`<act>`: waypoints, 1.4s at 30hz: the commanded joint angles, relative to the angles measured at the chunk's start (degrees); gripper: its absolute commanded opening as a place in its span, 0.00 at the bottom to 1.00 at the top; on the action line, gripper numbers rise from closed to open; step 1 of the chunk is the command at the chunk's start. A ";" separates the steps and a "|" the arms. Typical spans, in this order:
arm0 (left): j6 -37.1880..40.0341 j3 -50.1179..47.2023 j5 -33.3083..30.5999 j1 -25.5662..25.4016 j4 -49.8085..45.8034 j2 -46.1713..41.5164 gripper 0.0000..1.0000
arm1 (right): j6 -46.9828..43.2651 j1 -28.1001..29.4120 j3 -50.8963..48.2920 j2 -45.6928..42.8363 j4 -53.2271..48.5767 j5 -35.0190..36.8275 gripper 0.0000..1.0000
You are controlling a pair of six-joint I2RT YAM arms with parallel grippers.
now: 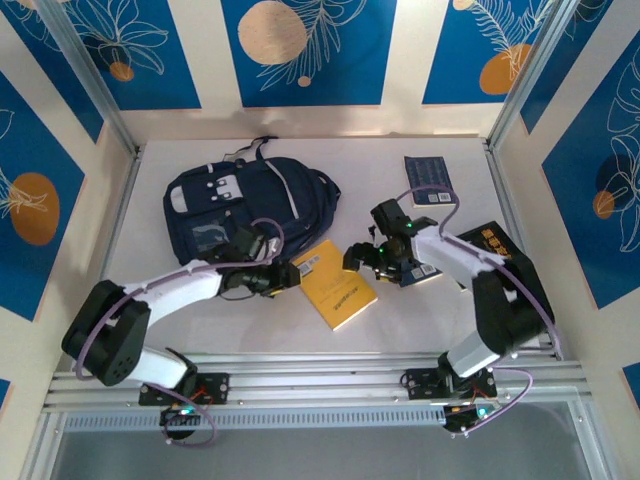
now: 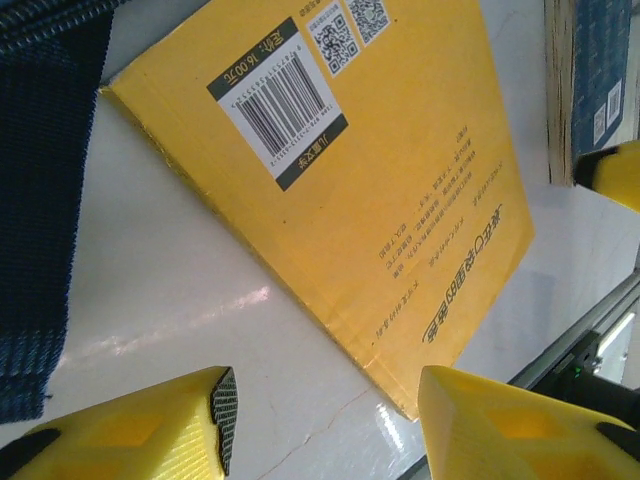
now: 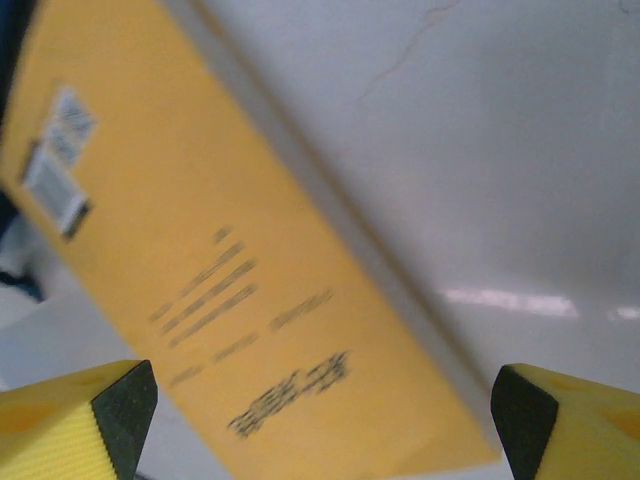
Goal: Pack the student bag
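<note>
student bag [image 1: 250, 205]: we see it at 10 o'clock
yellow book [image 1: 337, 285]: centre, flat
left fingers [image 2: 150, 425]: spread, empty
right fingers [image 3: 70, 420]: spread wide, empty

You have a yellow book [image 1: 335, 285] lying flat near the middle of the white table [image 1: 250, 335], barcode side up, its long edge running from 11 to 5 o'clock. At 1 o'clock lies a small blue book [image 1: 429, 180]. At 3 o'clock sits a black book with gold lettering [image 1: 497, 243], partly hidden.
</note>
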 commanded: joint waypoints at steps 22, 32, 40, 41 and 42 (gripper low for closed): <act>-2.89 -1.40 6.00 -1.85 12.47 12.64 0.39 | -4.68 3.93 0.06 6.84 6.48 -16.83 0.59; -1.02 -0.08 5.24 -2.95 9.36 11.97 0.38 | 0.18 2.34 -6.07 1.93 14.27 -28.11 0.52; 0.32 1.05 4.75 -4.09 7.46 12.72 0.37 | 1.41 0.83 -8.14 2.14 16.51 -28.65 0.37; 0.32 1.08 4.72 -4.13 7.38 12.80 0.37 | 1.49 0.84 -7.92 2.64 16.51 -28.50 0.33; 0.32 1.16 4.63 -4.34 7.27 12.79 0.36 | 1.66 0.90 -7.71 3.31 16.42 -28.23 0.30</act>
